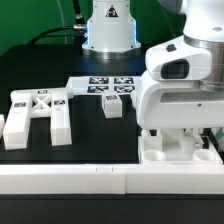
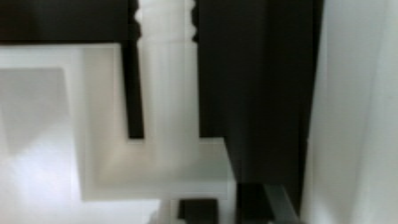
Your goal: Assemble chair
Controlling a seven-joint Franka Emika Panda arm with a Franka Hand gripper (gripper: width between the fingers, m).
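The nearest part [image 1: 172,148] of the chair lies at the exterior view's right, close against the front rail [image 1: 70,182] and directly beneath the gripper [image 1: 178,135]. The coming move therefore turns on a short vertical relation, not a sideways reach. The hand's white body covers most of this part, so we cannot settle its long axis from outside. The wrist view is blurred but shows a slim white post [image 2: 164,70] running lengthwise between two dark gaps, with a broad white face beside it. We judge this to be the same part seen from close above. We cannot tell whether the jaws stand apart or together, or whether they touch the part, because the exterior view hides them and the wrist view is too soft. Further out, a short leg [image 1: 112,108] stands on the black table [image 1: 30,70] just in front of the marker board [image 1: 100,84], near the middle and well apart from the gripper. The H-piece [image 1: 40,115] lies flat at the exterior view's left, furthest off. Nothing stands between the gripper and the part. The rail is the only close obstacle and leaves little margin on that side for any lift or tilt.
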